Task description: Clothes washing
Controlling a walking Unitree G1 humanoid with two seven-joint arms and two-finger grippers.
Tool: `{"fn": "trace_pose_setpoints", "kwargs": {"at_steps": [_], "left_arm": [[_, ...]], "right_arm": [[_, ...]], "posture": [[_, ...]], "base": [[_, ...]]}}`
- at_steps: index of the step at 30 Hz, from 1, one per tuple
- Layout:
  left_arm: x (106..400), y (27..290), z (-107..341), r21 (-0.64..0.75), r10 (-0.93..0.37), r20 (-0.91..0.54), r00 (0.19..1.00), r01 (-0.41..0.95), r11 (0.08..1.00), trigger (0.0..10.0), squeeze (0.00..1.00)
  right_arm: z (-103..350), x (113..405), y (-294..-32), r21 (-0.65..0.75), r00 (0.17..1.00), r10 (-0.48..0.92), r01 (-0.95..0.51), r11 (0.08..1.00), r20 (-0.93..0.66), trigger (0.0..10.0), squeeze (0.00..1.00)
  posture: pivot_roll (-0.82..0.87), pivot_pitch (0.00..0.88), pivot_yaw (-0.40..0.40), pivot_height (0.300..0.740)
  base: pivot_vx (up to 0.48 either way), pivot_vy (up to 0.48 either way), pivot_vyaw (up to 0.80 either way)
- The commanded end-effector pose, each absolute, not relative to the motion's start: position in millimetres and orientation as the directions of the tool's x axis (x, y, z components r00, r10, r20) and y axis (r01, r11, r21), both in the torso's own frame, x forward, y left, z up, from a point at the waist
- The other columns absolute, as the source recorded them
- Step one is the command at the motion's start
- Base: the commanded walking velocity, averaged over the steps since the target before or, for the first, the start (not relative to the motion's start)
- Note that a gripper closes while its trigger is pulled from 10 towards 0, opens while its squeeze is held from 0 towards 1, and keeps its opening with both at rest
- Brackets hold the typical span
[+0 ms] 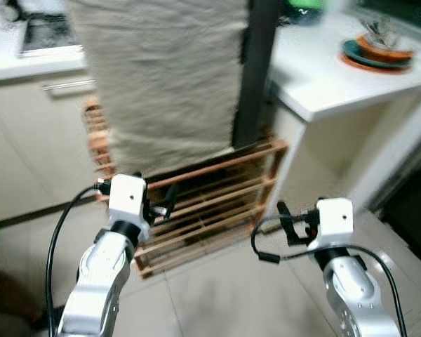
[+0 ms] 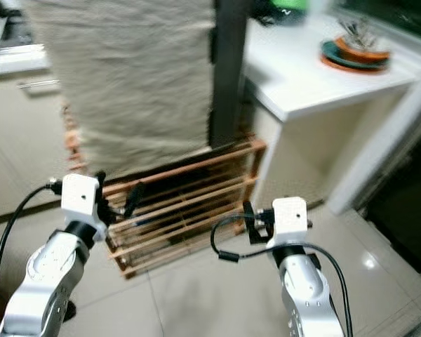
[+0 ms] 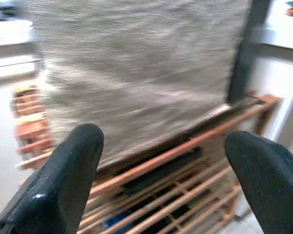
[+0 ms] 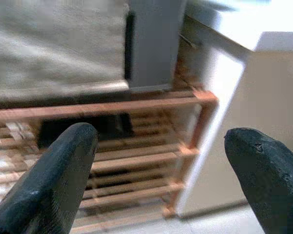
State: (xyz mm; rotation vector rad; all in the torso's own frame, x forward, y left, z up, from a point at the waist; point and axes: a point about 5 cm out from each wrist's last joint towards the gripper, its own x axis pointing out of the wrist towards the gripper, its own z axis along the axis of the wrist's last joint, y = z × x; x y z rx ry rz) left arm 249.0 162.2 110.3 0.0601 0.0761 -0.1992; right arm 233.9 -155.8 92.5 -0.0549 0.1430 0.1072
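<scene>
Nearest you, both arms are reaching forward over the tiled floor (image 1: 217,295). Your left gripper (image 3: 161,180) is hovering with its fingers spread wide and holding nothing, and your right gripper (image 4: 161,175) is doing the same, wide open and empty.

Ahead of both grippers, apart from them, a beige cloth (image 1: 161,84) is hanging down as a broad sheet, its long axis running vertically and its lower edge pointing at the floor. It is hanging down to just behind the top rail of a slatted wooden rack (image 1: 210,203), which is standing on the floor just below and beyond your left gripper. A dark upright post (image 1: 256,70) is standing just beside the cloth on its right edge.

To the right, a white tabletop (image 1: 330,77) is carrying stacked dishes (image 1: 377,53), well apart from your right gripper.
</scene>
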Motion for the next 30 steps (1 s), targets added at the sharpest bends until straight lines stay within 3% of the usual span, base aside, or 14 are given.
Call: {"fn": "trace_pose_setpoints", "kwargs": {"at_steps": [1,7,24,30], "left_arm": [[251,155,114,0.043,-0.22,-0.06,0.974,0.222,0.974,10.0,0.0],[252,155,117,0.042,-0.223,-0.053,0.973,0.225,0.974,10.0,0.0],[257,154,122,0.04,-0.218,-0.032,0.975,0.22,0.975,10.0,0.0],[261,154,127,0.052,-0.23,-0.021,0.973,0.231,0.972,10.0,0.0]], "right_arm": [[90,231,-166,-0.047,0.986,0.065,-0.073,0.996,-0.152,10.0,0.0],[91,233,-166,-0.034,0.987,0.062,-0.068,0.997,-0.149,10.0,0.0],[94,238,-166,-0.016,0.989,0.055,-0.058,0.998,-0.139,10.0,0.0],[97,240,-167,-0.009,0.991,0.048,-0.049,0.999,-0.126,10.0,0.0]], "posture": [[-0.06,0.0,0.014,0.74],[-0.06,0.0,0.014,0.74],[-0.06,0.0,0.015,0.74],[-0.06,0.0,0.022,0.74]], "base": [[0.262,0.0,0.0],[0.268,0.0,0.0],[0.315,0.0,-0.77],[0.319,0.0,-0.13]]}}
